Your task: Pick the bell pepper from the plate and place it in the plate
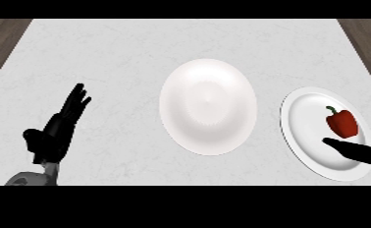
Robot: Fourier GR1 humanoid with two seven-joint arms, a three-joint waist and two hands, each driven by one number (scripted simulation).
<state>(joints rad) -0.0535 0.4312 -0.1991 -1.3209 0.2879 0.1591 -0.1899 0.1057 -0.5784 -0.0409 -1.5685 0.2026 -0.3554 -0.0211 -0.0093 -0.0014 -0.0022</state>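
Lying on the round white right-hand plate, the red bell pepper is approached by the right hand, grasp indiscernible; the left hand is held open.

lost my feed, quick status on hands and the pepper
Left hand open, resting at left. Right hand just below the pepper, not on it; fingers unclear. Pepper on right plate; middle plate bare. Nothing between.

This looks like a kitchen: a pale, marbled stone worktop fills the frame, with dark wood-toned flooring showing at the upper left and upper right corners. Two white plates sit on it, one at centre, one at the right edge carrying a red bell pepper.
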